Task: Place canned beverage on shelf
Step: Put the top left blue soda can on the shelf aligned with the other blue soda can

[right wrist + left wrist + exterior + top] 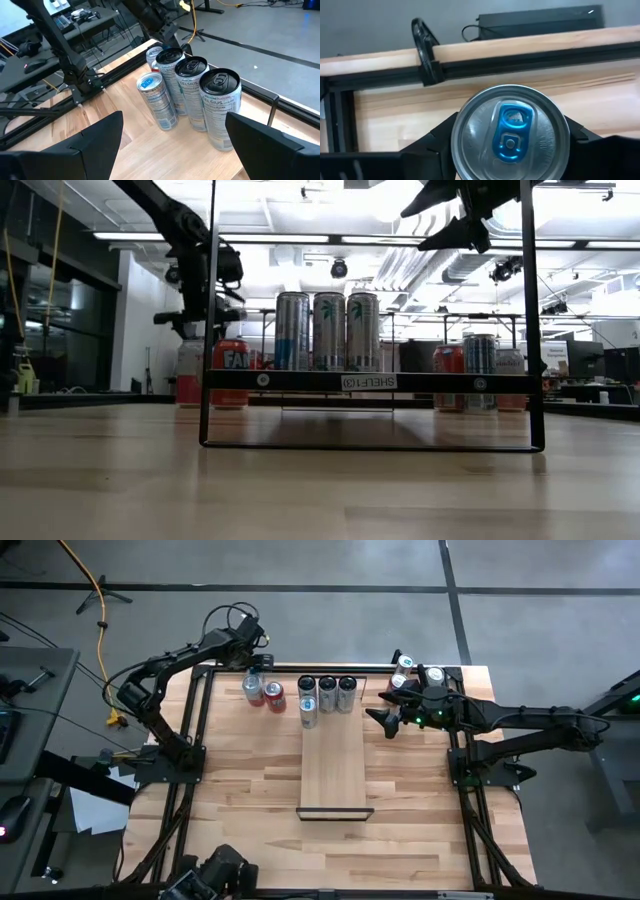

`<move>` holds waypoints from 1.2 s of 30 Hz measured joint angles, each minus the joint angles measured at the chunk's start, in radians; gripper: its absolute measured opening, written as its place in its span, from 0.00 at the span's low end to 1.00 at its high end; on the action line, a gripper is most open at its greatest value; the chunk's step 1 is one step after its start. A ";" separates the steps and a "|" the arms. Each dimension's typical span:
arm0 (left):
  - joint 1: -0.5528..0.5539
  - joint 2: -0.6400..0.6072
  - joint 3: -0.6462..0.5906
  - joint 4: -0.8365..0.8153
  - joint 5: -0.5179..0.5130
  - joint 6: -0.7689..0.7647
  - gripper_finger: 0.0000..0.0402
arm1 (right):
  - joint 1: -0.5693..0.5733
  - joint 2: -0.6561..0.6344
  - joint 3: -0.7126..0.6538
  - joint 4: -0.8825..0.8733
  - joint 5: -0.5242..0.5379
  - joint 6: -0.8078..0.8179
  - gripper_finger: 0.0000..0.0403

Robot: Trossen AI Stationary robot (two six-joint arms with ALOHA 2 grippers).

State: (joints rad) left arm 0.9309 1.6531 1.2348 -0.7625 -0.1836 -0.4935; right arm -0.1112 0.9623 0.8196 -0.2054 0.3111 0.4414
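Note:
The shelf [333,765] is a pale plank with dark end frames, mid-table; it also shows in the low view [300,381]. Several silver cans [327,692] stand at its far end, one [309,713] in front of the others, also seen in the right wrist view [192,92]. My left gripper [256,668] is at the far left, shut on a silver can with a blue tab [510,132]. A red can [275,698] stands beside it. My right gripper [384,721] hangs open and empty, right of the shelf's far end. My left gripper pinches the silver can between its two fingers [439,142], one on each side of the upper wall just below the rim [457,150]. The fingers come from above, pointing down. The can stands upright, its base on the table [188,395].
Three more cans [400,675] stand at the table's far right corner, behind my right gripper. Black rails [195,720] run along the table's left, right and far sides. The near half of the shelf and the tabletop around it are bare wood.

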 joint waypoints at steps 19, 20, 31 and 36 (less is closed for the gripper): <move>-0.240 -0.352 0.510 -0.061 0.218 0.181 0.46 | 0.000 0.000 0.000 0.000 0.025 0.030 0.84; -0.291 -0.354 0.538 -0.067 0.226 0.200 0.46 | 0.000 0.000 0.000 0.000 0.034 0.030 0.84; -0.786 -0.129 0.794 -0.309 0.154 0.500 0.46 | -0.032 -0.001 0.000 0.000 0.073 0.025 0.84; -0.879 0.022 0.814 -0.426 0.088 0.754 0.46 | -0.047 -0.001 0.025 0.000 0.073 -0.021 0.84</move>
State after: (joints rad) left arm 0.0521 1.6752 2.0487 -1.1882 -0.0954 0.2608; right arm -0.1577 0.9611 0.8450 -0.2054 0.3840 0.4201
